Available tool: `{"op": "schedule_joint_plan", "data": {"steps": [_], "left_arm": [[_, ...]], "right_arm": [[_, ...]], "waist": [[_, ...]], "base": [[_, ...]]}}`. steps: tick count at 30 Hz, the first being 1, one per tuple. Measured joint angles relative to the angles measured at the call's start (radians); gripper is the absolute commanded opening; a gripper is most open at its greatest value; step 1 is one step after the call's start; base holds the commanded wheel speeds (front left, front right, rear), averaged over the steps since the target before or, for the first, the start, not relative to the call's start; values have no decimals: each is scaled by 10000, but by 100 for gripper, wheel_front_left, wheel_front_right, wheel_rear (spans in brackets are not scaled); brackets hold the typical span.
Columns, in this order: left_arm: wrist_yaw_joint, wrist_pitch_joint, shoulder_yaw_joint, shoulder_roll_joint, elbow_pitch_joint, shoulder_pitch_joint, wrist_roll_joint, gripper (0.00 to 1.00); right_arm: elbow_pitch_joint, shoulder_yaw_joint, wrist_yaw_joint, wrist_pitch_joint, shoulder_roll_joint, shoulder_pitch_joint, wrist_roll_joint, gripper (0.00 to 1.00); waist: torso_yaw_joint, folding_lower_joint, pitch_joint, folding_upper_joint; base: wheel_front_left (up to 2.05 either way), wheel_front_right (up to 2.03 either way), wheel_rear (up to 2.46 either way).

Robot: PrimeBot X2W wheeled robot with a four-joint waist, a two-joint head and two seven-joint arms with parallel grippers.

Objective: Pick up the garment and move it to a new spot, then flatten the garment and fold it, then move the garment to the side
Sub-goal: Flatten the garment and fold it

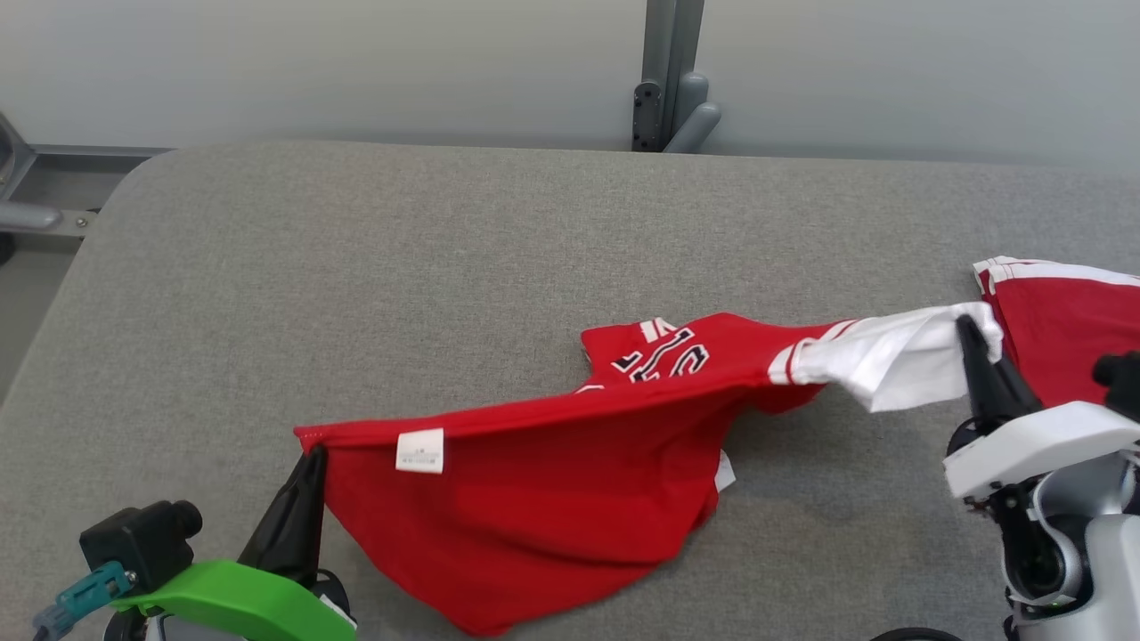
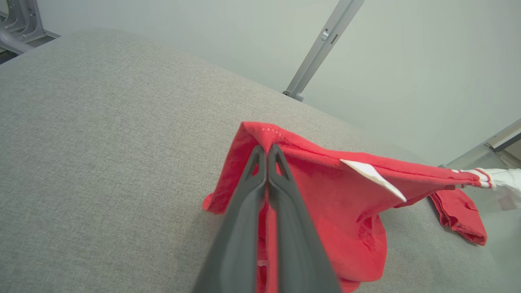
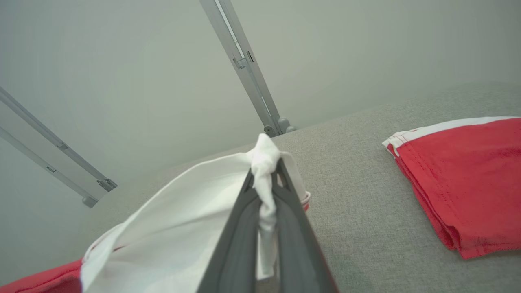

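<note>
The garment (image 1: 534,481) is a red shirt with a white sleeve, black-and-white lettering and a small white label. It hangs stretched between my two grippers just above the grey table, its lower part sagging onto the cloth surface. My left gripper (image 1: 313,456) is shut on the red hem corner (image 2: 264,136) at the lower left. My right gripper (image 1: 968,328) is shut on the white sleeve (image 3: 264,162) at the right. In the left wrist view the garment (image 2: 338,203) droops to the right of my closed fingers (image 2: 260,195).
A second red garment with white trim (image 1: 1060,329) lies folded at the table's right edge, close behind my right gripper (image 3: 268,179); the folded piece (image 3: 468,179) lies to its right in that wrist view. The grey padded table (image 1: 445,267) stretches wide at left and back. A metal post (image 1: 668,80) stands behind.
</note>
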Motion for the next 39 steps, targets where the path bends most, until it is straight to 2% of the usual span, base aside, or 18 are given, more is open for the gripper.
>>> {"op": "schedule_joint_plan", "data": {"steps": [11,16,21,24,27,32,34,36,38,39], "left_arm": [[48,667,-426,251,-1753,-242,222,0],[31,1116,-518,472,-3196,-580,316,0],[169,1551,-201,767,-5074,-544,54,0],[171,1733,-81,780,-6295,-369,-533,0],[159,1847,153,811,-6832,-353,-1035,0],[-228,2278,830,1379,-6617,-1475,-1987,0],[-464,2671,1016,1666,-5814,-2568,-2635,0],[-667,3218,1166,2209,-4736,-3936,-2938,0],[-874,3670,1131,2646,-3402,-5641,-3033,0],[-982,3785,1022,2803,-2617,-6563,-2978,0]], "right_arm": [[-2359,-1708,0,272,171,-282,433,0],[-3858,-2514,0,401,192,-943,918,0],[-5231,-3367,0,777,196,-1264,1670,0],[-5917,-3720,0,1020,196,-1329,2299,0],[-6447,-3925,0,1164,194,-1317,2696,0],[-6723,-3825,-2,1507,198,-1438,2545,0],[-6590,-3480,-2,1730,194,-2032,2439,0],[-6320,-2945,-4,2044,196,-3010,1756,0],[-5453,-2399,-4,2261,199,-4460,1563,0],[-5055,-2123,-4,2382,201,-5190,1030,0]], "waist": [[-31,0,-239,-1],[-191,0,-299,-2],[-392,0,-233,-2],[-490,0,-56,-2],[-582,0,209,-2],[-667,0,864,-2],[-676,0,1223,-2],[-677,0,1641,-1],[-684,0,2104,-1],[-686,1,2339,0]], "base": [[0,0,0],[0,0,0],[0,0,0],[0,0,0],[0,0,0],[0,0,0],[0,0,0],[0,0,0],[0,0,0],[0,0,0]]}}
